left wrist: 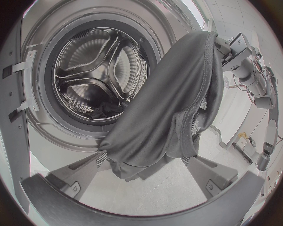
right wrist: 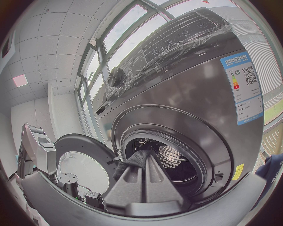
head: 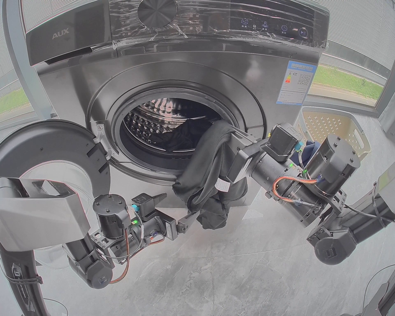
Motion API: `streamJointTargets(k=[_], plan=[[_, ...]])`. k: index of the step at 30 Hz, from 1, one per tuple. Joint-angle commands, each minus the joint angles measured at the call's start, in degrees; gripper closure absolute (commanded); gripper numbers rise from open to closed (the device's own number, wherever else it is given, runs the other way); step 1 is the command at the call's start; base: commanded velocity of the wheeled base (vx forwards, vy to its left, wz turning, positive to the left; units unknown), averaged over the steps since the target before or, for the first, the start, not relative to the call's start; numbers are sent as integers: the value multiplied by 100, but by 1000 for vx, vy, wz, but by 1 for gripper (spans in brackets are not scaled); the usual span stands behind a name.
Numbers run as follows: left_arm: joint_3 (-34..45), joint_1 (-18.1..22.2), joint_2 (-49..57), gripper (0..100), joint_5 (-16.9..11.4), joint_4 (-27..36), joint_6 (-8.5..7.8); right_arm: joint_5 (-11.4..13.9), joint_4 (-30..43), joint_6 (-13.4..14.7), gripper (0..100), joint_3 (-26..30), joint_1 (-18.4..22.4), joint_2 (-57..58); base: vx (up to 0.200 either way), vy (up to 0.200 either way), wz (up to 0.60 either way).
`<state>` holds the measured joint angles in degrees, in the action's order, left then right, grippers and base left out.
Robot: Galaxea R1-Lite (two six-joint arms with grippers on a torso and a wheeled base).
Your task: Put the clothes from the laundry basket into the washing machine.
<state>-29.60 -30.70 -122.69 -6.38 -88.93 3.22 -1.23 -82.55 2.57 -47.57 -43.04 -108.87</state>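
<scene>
Tally, from beside the machine:

- Washing machine [head: 263, 78]: one. One round door [head: 53, 144], one drum [left wrist: 97, 67], one control dial [head: 157, 11].
- Stickers on its front: two. One blue-and-white label [head: 297, 82], one small yellow sticker [right wrist: 237, 172].
- Laundry basket [head: 329, 123]: one.
- Pieces of clothing: three in sight. Two are dark, namely one draped black garment [head: 210, 173] and one black garment in the drum [left wrist: 103, 111]. The third is a blue garment [head: 306, 150].
- Grippers: two, the left gripper [head: 190, 218] and the right gripper [right wrist: 145, 164].
- Gripper fingers: two on each, four counted in all.
</scene>
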Motion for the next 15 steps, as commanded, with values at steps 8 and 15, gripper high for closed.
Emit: streamJointTargets(k=[8,15], plan=[[-2,-86,-54,0,-22,-10,-5,-88,29,-2,100,-402,86,-178,0,0,0],[-116,-393,-80,0,-92,-10,3,-97,29,-2,100,-605,86,-442,0,0,0]])
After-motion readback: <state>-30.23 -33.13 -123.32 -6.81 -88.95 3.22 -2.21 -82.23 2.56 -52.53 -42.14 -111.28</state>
